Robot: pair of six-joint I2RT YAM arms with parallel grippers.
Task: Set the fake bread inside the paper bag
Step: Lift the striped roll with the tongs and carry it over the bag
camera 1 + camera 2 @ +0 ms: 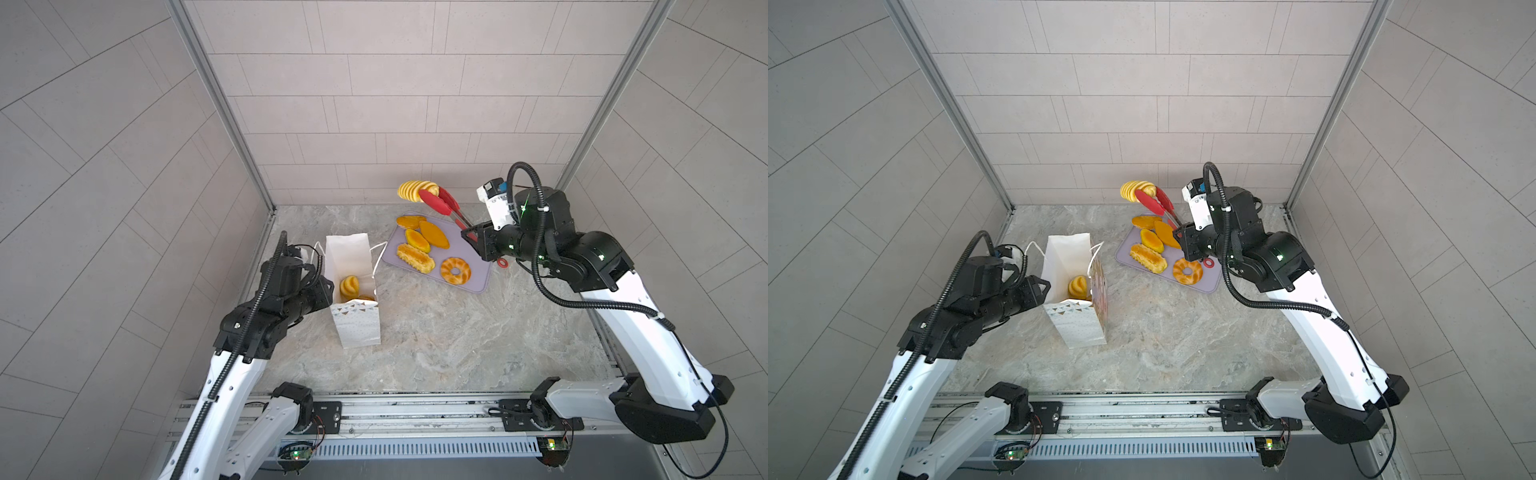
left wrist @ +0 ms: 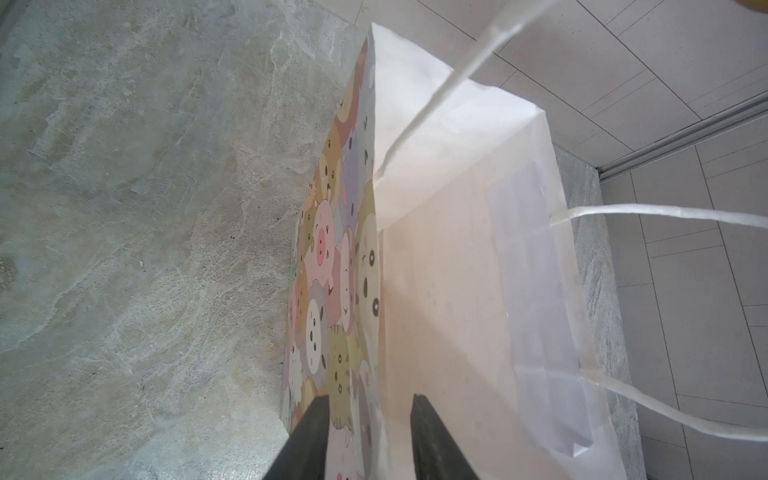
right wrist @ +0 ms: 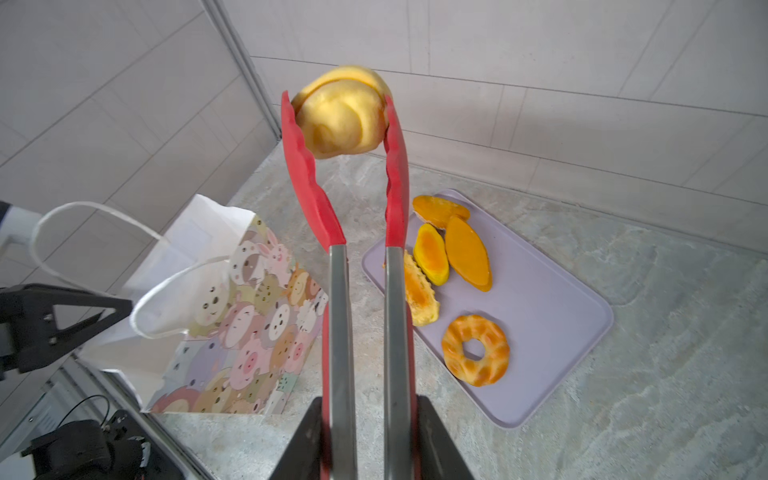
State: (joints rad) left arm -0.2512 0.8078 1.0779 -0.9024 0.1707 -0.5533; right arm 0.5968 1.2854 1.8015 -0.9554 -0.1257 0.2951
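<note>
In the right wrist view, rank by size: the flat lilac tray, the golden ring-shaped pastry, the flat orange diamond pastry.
1. flat lilac tray
2. golden ring-shaped pastry
3. flat orange diamond pastry
The last two look close; the ring is nearer the camera, so unsure.

White paper bag (image 1: 353, 328) with pastel animal faces, upright and open, one wall between the spread fingers of the left gripper (image 2: 370, 401); golden roll (image 1: 349, 286) inside, an orange piece (image 1: 365, 297) beside it. Pale striped roll (image 3: 343, 114) raised, pinched in tongs (image 3: 316, 199) ahead of the right gripper (image 3: 365, 415). Below that gripper, on a lilac tray (image 3: 540, 332): two ovals (image 1: 410, 221), a diamond (image 1: 434, 234), a long ridged roll (image 1: 415, 257), a ring (image 1: 455, 270).
</note>
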